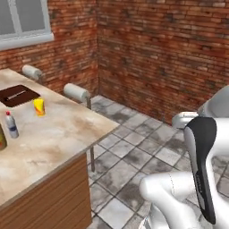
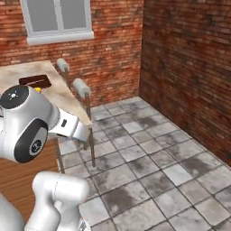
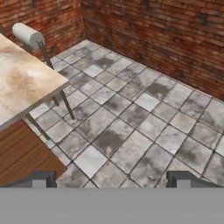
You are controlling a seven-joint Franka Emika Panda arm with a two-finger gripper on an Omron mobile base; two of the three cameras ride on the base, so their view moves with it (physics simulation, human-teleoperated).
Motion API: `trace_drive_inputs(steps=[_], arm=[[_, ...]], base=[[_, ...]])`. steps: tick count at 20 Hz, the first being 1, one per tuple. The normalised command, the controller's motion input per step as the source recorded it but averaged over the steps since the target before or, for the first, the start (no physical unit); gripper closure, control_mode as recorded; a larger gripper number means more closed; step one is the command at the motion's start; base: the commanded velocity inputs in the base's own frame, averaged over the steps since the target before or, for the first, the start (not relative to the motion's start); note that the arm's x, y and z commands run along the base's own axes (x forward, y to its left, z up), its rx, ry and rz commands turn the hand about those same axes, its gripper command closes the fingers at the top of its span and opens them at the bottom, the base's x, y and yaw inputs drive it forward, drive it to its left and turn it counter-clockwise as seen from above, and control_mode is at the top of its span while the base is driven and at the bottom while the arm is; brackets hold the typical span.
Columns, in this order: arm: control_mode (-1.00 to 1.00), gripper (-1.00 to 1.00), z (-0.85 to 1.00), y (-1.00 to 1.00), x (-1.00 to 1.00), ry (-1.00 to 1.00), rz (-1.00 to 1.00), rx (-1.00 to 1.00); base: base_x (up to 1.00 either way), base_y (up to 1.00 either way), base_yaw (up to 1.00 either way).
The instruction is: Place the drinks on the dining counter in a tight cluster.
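Beige marble surface [image 1: 58, 134] occupies the left of the left base view. On it, at the left edge of the frame, stands the small clear bottle [image 1: 11, 125] with red cap; the olive-yellow bottle [image 1: 2, 138] is cut off by the frame edge just below it. In the hand view the tool [image 3: 112, 178] has its fingertips [image 3: 41, 178] wide apart, empty, over the tiled floor [image 3: 131, 118].

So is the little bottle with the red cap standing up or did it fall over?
Standing up. In the left base view the small bottle sits upright on the beige counter, red cap on top, near a small yellow thing.
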Motion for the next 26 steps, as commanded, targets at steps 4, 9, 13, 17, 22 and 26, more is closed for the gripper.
trace_drive_inputs(steps=[4,9,13,17,22,26], arm=[[1.00,-1.00,0.00,0.00,0.00,0.00,0.00,0.00],[1.00,-1.00,0.00,0.00,0.00,0.00,0.00,0.00],[1.00,-1.00,0.00,0.00,0.00,0.00,0.00,0.00],[1.00,-1.00,0.00,0.00,0.00,0.00,0.00,0.00],[1.00,-1.00,0.00,0.00,0.00,0.00,0.00,0.00],[1.00,-1.00,0.00,0.00,0.00,0.00,0.00,0.00]], base=[[0.00,0.00,-1.00],[0.00,0.00,-1.00],[0.00,0.00,-1.00],[0.00,0.00,-1.00],[0.75,0.36,-0.56],[1.00,0.19,-0.38]])
